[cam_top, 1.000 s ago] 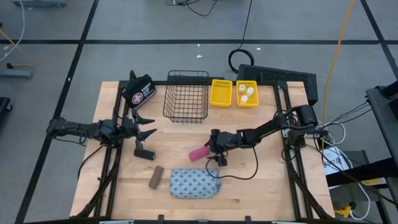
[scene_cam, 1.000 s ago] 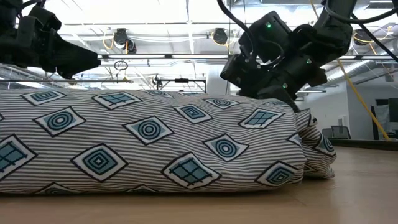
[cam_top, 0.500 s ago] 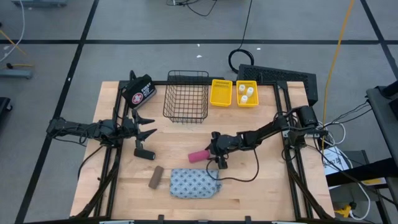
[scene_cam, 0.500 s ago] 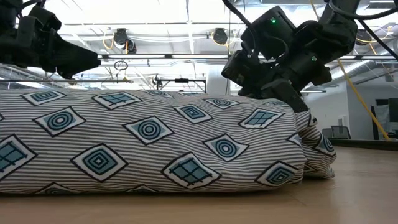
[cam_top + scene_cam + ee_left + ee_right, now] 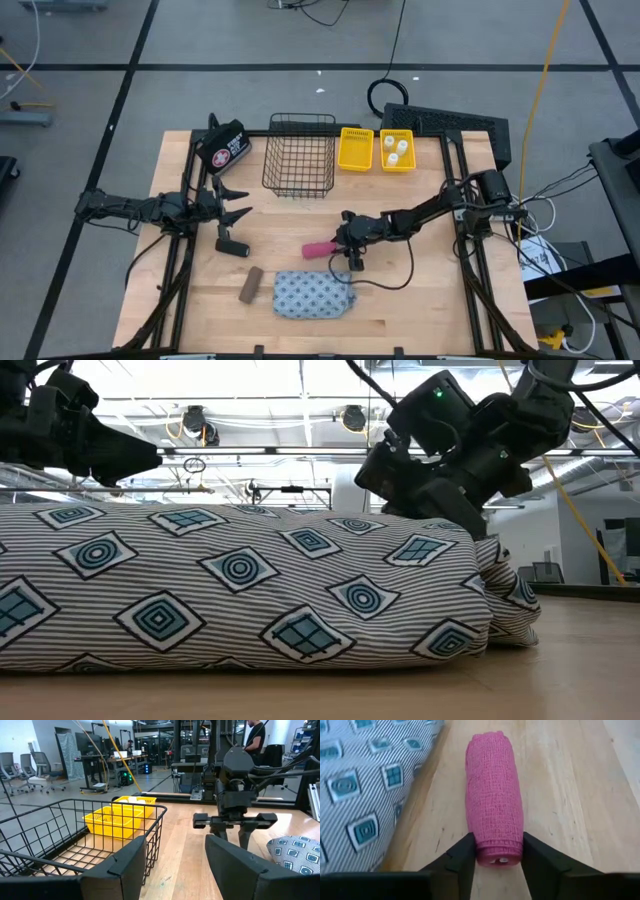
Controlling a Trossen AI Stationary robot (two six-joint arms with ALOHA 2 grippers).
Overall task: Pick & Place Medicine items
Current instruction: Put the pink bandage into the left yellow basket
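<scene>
The pink roll (image 5: 320, 248) (image 5: 494, 805) lies on its side at mid-table, just beyond the blue-grey patterned pouch (image 5: 315, 295) (image 5: 240, 585). My right gripper (image 5: 345, 250) (image 5: 497, 865) is at the roll's right end, closing on it. My left gripper (image 5: 235, 205) (image 5: 175, 865) hovers open at the left, above the small black handled piece (image 5: 232, 243). The brown bar (image 5: 250, 284) lies left of the pouch. White bottles (image 5: 396, 150) stand in a yellow bin. My right gripper has the pink roll's right end (image 5: 496, 851) between its two fingers, one on each side. The fingers come at a slant from the table's right and lie along the roll. The roll rests on the table along its length.
A wire basket (image 5: 300, 155) stands at the far middle, with two yellow bins (image 5: 356, 150) to its right. A black bag with a red-and-white emblem (image 5: 222, 148) sits at the far left. Bare wood lies at the near right.
My right gripper is closing onto the pink roll's right end, its fingers drawing in from wide apart. The roll has stayed on the table.
</scene>
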